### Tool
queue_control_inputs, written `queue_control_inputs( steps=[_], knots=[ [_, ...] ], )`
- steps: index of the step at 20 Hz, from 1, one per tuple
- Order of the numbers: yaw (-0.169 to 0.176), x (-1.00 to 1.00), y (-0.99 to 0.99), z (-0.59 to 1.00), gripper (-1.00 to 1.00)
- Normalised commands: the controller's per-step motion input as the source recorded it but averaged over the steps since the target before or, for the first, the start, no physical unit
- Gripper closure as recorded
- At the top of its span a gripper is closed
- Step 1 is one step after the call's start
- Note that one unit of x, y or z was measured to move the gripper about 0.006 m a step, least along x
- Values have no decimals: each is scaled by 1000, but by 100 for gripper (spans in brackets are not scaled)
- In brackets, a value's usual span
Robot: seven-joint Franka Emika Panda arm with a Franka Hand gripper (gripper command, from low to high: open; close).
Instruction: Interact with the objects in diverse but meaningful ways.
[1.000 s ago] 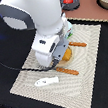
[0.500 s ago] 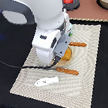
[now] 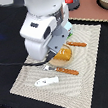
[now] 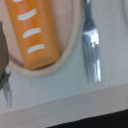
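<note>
Bread loaf (image 3: 64, 54) lies on the round plate (image 4: 74, 47), on the mat (image 3: 92, 48). Arm body hides most of it in the exterior view. Fork (image 4: 92, 47) lies just beside the plate. Fish piece (image 3: 46, 81) lies apart. Gripper state: cannot tell.

golden bread loaf (image 4: 34, 31), perhaps white-striped

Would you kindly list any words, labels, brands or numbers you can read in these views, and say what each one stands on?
None can be read in either view.
The bread loaf bears only three plain white strokes, not letters.
The fork and the flat white fish-shaped piece show no legible marking.
</note>
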Motion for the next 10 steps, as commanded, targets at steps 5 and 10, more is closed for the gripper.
queue_control_inputs(
  steps=[5, 10],
  knots=[
    [33, 0, -851, 28, -100],
    [106, 15, -661, -139, -100]
  ],
)
